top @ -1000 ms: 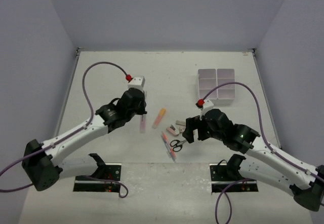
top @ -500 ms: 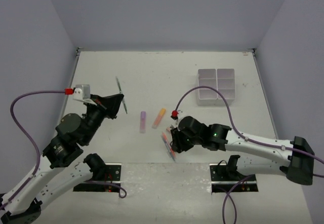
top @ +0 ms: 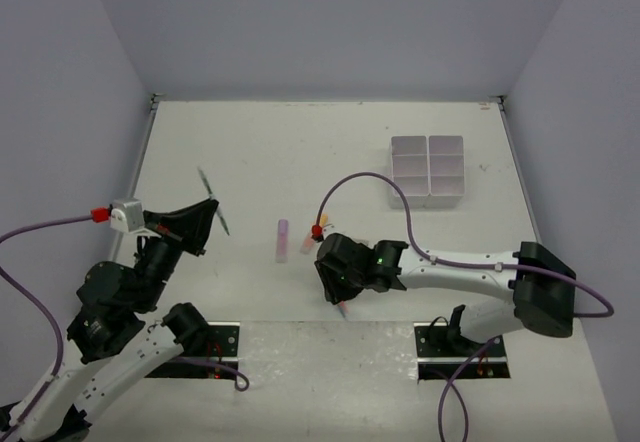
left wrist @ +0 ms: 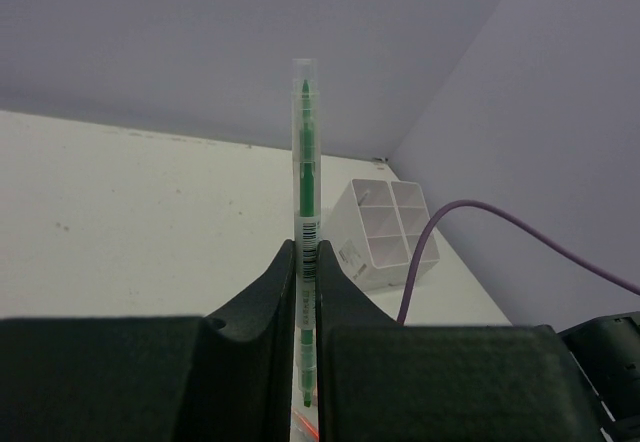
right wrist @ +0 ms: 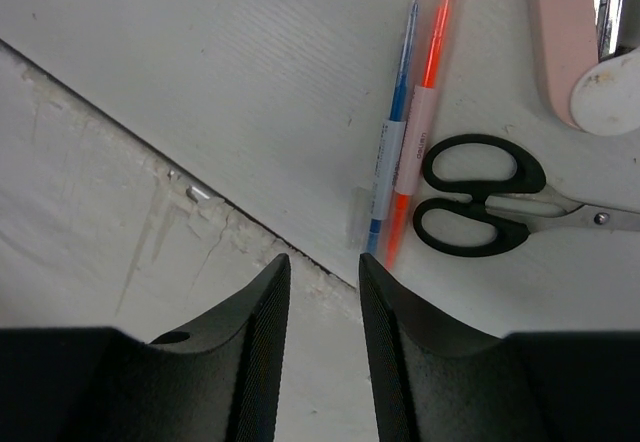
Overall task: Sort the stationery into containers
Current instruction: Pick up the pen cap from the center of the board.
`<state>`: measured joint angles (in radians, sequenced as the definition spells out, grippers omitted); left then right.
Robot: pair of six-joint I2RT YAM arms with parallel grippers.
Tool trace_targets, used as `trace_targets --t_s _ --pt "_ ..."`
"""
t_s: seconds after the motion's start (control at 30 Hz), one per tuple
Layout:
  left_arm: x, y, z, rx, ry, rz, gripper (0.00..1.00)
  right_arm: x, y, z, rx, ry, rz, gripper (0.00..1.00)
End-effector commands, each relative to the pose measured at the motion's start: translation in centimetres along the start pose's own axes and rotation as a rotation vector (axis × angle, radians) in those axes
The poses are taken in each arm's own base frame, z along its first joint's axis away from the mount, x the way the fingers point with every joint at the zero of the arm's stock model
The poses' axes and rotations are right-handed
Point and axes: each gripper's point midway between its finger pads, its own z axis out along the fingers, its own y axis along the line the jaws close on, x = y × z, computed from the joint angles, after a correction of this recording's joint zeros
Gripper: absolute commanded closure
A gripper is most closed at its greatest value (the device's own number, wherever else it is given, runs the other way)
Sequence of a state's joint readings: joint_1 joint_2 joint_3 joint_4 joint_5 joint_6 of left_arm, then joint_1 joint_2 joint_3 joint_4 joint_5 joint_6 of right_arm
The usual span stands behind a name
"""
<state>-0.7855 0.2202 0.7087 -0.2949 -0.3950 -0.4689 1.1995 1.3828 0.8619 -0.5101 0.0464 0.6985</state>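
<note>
My left gripper [top: 196, 220] is raised over the table's left side, shut on a thin green pen [top: 212, 202] that sticks out past the fingertips. In the left wrist view the green pen [left wrist: 306, 162] runs upright between the closed jaws of the left gripper [left wrist: 307, 262]. My right gripper [top: 336, 297] hangs low over the near middle, covering the scissors. In its wrist view the right gripper [right wrist: 318, 264] stands narrowly open and empty, beside a blue pen [right wrist: 396, 152], an orange-red pen [right wrist: 428, 122] and the black-handled scissors [right wrist: 470, 208]. The white six-compartment container [top: 429, 170] sits at the far right.
A lilac highlighter [top: 283, 240] lies at mid-table, with an orange one [top: 307, 246] partly hidden by the right arm. A pink-and-white item [right wrist: 570, 52] lies beyond the scissors. The white board's near edge [right wrist: 200, 194] runs just under the right fingers. Purple cables loop above both arms.
The left arm has drawn back toward the near left with the green pen. The right arm has swung left over the pens and scissors, and its jaws have narrowed.
</note>
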Motion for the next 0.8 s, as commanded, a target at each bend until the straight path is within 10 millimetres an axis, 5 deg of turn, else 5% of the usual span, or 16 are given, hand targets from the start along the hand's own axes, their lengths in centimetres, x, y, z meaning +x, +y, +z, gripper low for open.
trace_targets --t_s 0.0,0.77 --pt "0.1 1.4 -0.4 -0.044 -0.017 0.045 1.0 -1.1 -0.1 1.2 0.072 0.0 0.001 0.66" --pt "3.5 2.7 0.7 -0.114 0.108 0.105 1.0 1.6 0.0 3.4 0.052 0.085 -0.008 0.7"
